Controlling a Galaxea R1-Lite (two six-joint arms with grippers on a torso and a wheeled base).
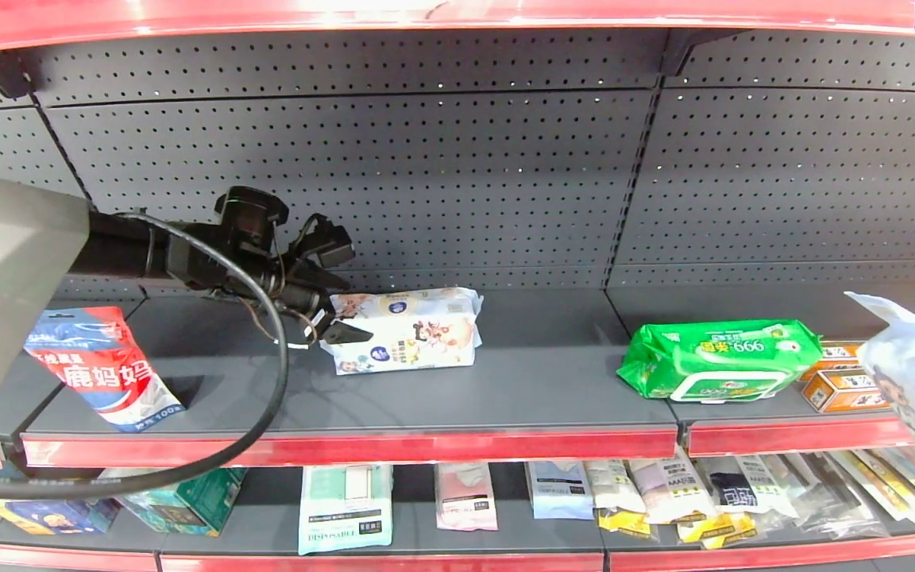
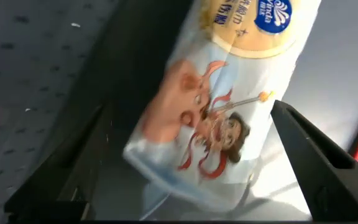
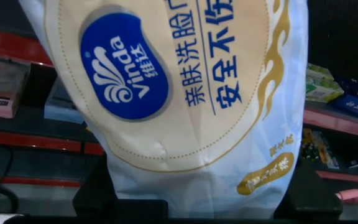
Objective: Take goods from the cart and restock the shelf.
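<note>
Tissue pack [image 1: 406, 330] lies flat on the shelf [image 1: 553, 381], on the same board as the green wipes pack [image 1: 716, 357] and well to the left of it, with bare board between the two. The left gripper [image 1: 349, 311] is at the end of the tissue pack farthest from the green wipes pack, its jaws spread wide to either side of that end. In the left wrist view one of the fingers [image 2: 316, 168] stands just beside the wrapper and a sliver of gap shows at the other, so I judge the pack about to be gripped, not yet clamped. The right gripper [image 3: 204, 205] has its jaws closed on the lower end of a second tissue pack [image 1: 914, 373], held in the air to the right of the green wipes pack and nearer the robot.

As I read it, the gripping of the first pack is just about to begin. Next the left arm needs to move in a little further and close on the pack's end, without a finger dragging the wrapper askew. The second pack then wants a spot on the bare board left of the green wipes pack, lowered flat before the jaws open
</note>
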